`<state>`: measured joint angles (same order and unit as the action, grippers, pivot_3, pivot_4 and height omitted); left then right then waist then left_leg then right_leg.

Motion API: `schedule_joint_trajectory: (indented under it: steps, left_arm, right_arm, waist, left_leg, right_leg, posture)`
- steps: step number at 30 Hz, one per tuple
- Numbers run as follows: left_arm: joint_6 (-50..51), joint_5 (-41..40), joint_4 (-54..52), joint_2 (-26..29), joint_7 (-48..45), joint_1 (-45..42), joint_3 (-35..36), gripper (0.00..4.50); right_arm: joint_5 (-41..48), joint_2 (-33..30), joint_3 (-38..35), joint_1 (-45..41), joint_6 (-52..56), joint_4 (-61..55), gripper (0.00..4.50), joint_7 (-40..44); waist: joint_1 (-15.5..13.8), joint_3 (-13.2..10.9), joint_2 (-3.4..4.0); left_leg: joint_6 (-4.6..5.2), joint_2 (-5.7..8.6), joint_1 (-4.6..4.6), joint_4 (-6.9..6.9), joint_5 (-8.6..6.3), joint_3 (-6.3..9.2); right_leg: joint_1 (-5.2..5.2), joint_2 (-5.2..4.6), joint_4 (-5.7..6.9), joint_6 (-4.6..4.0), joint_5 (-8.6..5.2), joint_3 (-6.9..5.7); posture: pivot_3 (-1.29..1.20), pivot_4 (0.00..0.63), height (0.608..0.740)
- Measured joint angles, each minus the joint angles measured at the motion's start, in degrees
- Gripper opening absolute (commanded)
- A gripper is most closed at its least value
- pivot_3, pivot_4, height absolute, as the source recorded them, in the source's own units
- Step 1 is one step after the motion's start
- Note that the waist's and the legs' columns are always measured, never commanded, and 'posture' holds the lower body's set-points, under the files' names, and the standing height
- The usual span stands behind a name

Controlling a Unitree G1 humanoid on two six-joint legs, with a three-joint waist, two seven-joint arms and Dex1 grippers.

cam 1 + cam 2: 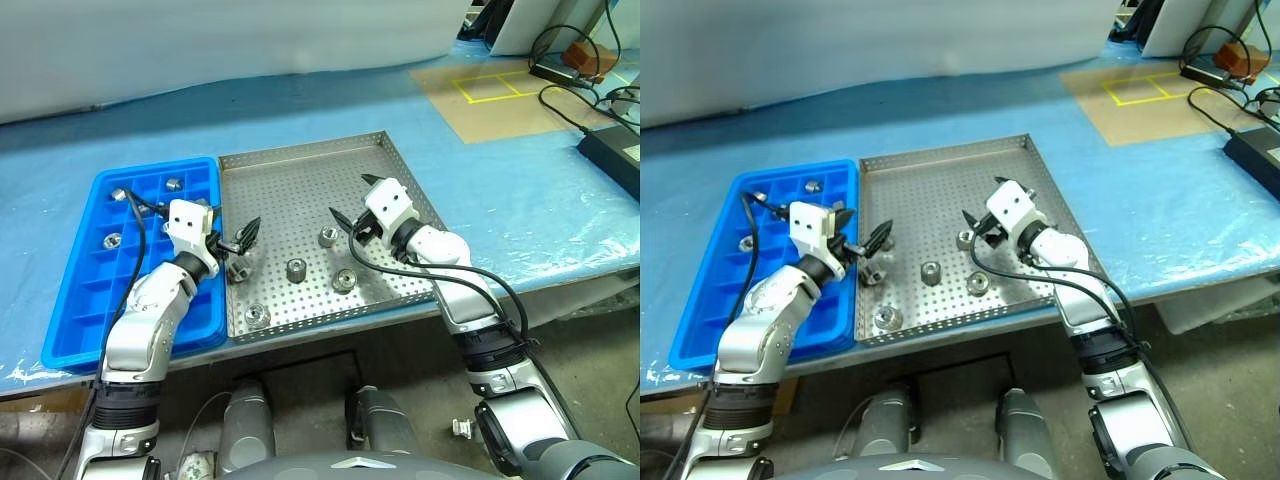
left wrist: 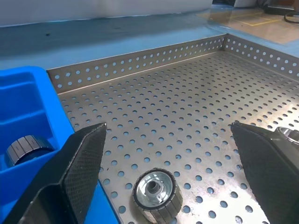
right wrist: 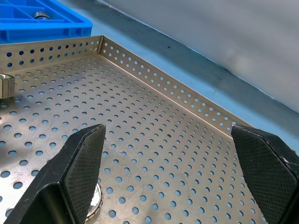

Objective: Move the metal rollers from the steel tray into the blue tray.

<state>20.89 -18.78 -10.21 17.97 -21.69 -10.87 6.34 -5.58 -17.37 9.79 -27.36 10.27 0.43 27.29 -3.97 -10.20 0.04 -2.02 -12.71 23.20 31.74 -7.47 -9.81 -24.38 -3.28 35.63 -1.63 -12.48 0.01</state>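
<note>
Silvery-grey metal rollers [image 1: 296, 270] lie scattered across the near half of the steel tray [image 1: 300, 175]: one near the middle of the floor, one just beyond it toward the right [image 1: 327, 236], one nearer the front rim on the right [image 1: 344, 280], one close to the front left corner [image 1: 257, 316], and two by the left rim [image 1: 238, 270]. The far half of the perforated floor is bare. The steel tray sits on a table covered in blue sheeting [image 1: 520, 205], its left rim running alongside the blue tray [image 1: 85, 300], the two edges touching or all but touching. In the blue tray's compartments rest at least four more rollers — two in the far row [image 1: 173, 184], one further in along the left side [image 1: 112, 240] and one in the column beside the steel tray. The left gripper [image 1: 232, 238] hangs over the seam between the two trays, fingers spread wide with nothing between them; in the left wrist view a roller by the left rim lies low between the two black fingers [image 2: 70, 172]. The right gripper [image 1: 354, 200] hovers over the right part of the steel tray, beyond the roller there, its fingers likewise spread apart and empty — pointing across the tray toward the far left. Cables and a black box [image 1: 610, 150] lie at the table's far right corner.
</note>
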Motion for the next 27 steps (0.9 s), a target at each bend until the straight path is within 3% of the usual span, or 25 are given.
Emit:
schedule_joint_trajectory:
  steps: [10,15,20,25,27]
  left_arm:
    - [-15.2,0.2,11.6,0.3,-6.6,-0.5,1.1,4.5]
    - [-18.3,-1.6,18.1,5.4,-17.3,-3.4,1.1,4.5]
    - [-20.9,2.1,42.8,13.6,-28.7,-22.6,-0.6,4.5]
    - [-26.7,8.7,62.7,16.9,-36.9,-44.9,-4.4,4.5]
    - [-29.3,11.8,68.3,17.0,-39.3,-50.0,-6.6,4.5]
  right_arm:
    - [-0.2,0.0,0.1,0.0,-0.2,0.1,4.48,0.2]
    - [-0.2,-1.0,0.2,0.0,-0.2,0.1,4.48,1.8]
    - [-0.3,-0.2,0.7,0.1,-0.3,0.2,4.48,1.4]
    - [-0.8,2.0,1.3,0.6,-0.3,0.0,4.48,-0.5]
    - [-1.1,2.1,1.5,1.2,-0.2,-0.2,4.48,-1.4]
  waist:
    - [0.1,0.1,0.12]
    - [0.0,0.1,0.19]
    - [-0.3,0.1,0.01]
    - [-0.5,0.1,-0.11]
    - [-0.4,0.1,-0.1]
  left_leg:
    - [-0.01,0.0,-0.23,-0.01,0.0,-0.01]
    - [-0.02,0.0,-0.32,-0.1,0.01,-0.06]
    - [-0.14,0.01,-0.21,-0.1,0.09,-0.04]
    - [-0.25,0.13,-0.08,-0.11,0.15,-0.04]
    - [-0.21,0.19,-0.09,-0.19,0.12,-0.05]
  right_leg:
    - [0.12,0.0,0.04,0.07,-0.04,0.05]
    - [0.14,0.0,0.05,0.21,-0.13,0.08]
    - [0.09,-0.01,0.08,-0.07,0.09,0.03]
    - [0.09,-0.11,-0.13,-0.09,0.1,0.05]
    - [0.1,-0.15,-0.16,-0.07,0.1,0.04]
  posture:
    - [0.0,0.15,0.74]
    - [-0.01,0.15,0.74]
    - [-0.04,0.15,0.74]
    - [-0.08,0.15,0.74]
    - [-0.1,0.15,0.74]
